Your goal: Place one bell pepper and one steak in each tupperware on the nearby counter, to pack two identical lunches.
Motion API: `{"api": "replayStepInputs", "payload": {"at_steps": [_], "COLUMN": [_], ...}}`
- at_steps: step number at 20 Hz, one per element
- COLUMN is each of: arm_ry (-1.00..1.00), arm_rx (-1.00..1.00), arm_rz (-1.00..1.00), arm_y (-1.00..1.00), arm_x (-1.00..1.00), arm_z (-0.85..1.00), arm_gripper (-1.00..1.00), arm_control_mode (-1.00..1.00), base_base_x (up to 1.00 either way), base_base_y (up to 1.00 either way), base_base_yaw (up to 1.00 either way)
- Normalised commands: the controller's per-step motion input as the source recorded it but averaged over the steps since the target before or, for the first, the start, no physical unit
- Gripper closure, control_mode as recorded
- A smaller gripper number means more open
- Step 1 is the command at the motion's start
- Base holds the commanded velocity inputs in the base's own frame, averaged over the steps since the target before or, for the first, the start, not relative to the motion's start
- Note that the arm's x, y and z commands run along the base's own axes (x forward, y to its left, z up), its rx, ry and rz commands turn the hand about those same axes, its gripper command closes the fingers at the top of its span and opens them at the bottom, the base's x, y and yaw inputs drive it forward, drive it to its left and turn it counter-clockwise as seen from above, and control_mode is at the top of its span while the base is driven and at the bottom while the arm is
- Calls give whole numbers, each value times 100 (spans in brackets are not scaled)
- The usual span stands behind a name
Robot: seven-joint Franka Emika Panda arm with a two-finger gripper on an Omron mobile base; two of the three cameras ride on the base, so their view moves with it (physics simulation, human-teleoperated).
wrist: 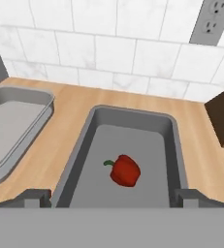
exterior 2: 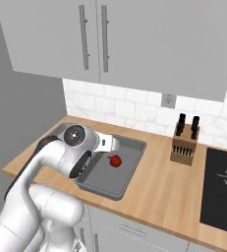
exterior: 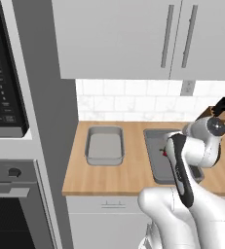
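The light is even and soft in all three views, bright enough, with no strong source that can be located. The white wall tiles (wrist: pixel 108 53) look the brightest surface, with faint grey marbling and no glare. Shadows are weak: a slightly darker tone lies inside the tupperware (wrist: pixel 96 145) along its walls, and the underside of the wall cabinets (exterior: pixel 148 39) is a little darker at the edge. The red bell pepper (wrist: pixel 125 170) has a small soft highlight and almost no cast shadow. All pictures are rendered, a bit soft and low in resolution, with jagged edges on the cabinet handles (exterior 2: pixel 84 37). No lens distortion shows at the edges.
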Motion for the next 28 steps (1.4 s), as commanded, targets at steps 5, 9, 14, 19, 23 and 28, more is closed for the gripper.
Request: {"api": "replayStepInputs", "payload": {"at_steps": [5, 9, 14, 19, 23, 28], "arm_ry": [0, -1, -1, 0, 0, 0], "arm_rx": [-9, -10, -2, 0, 0, 0], "arm_rz": [1, 0, 0, 0, 0, 0], "arm_y": [47, 53, 12, 0, 0, 0], "arm_x": [-66, -75, -19, 0, 0, 0], "arm_z": [25, 9, 0, 0, 0, 0], "arm_gripper": [-100, -100, -100, -100, -100, -100], "arm_control_mode": [-100, -100, 100, 100, 100, 100], "base_base_x": [0, 0, -80, -100, -89, -4], "base_base_y": [0, 0, 43, 42, 71, 100], "base_base_yaw": [0, 0, 6, 13, 16, 12]}}
